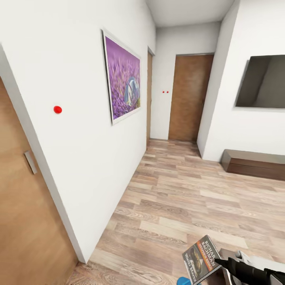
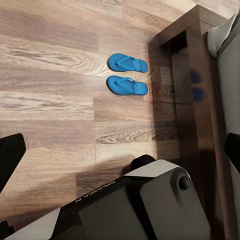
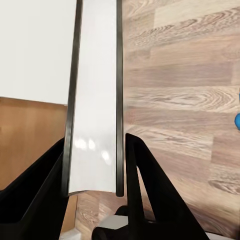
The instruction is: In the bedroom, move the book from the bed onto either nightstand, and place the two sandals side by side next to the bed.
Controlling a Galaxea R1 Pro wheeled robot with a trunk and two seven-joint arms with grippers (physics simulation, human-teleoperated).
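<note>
At the far left of the head view a brown door (image 1: 23,206) is seen close by, followed by a white wall (image 1: 83,130) bearing a red dot (image 1: 57,109) and a purple framed picture (image 1: 122,81). A wide run of bare wood-plank floor (image 1: 186,190) lies open beyond, ending at a second brown door (image 1: 190,97) at the far end. On the right a dark screen (image 1: 263,81) is mounted above a long low dresser (image 1: 253,163).

The book (image 1: 202,259) is held off the floor at the near right of the head view, clamped between the fingers of the right gripper (image 1: 221,262); its dark cover with an orange band and white lettering is visible there. In the right wrist view the book (image 3: 95,95) is seen edge-on, as white pages between two dark covers.

The left wrist view shows two blue sandals (image 2: 127,75) side by side on the floor, beside the dark wooden frame of the bed (image 2: 192,95). The left gripper's (image 2: 122,150) jaws stand wide apart, holding nothing.
</note>
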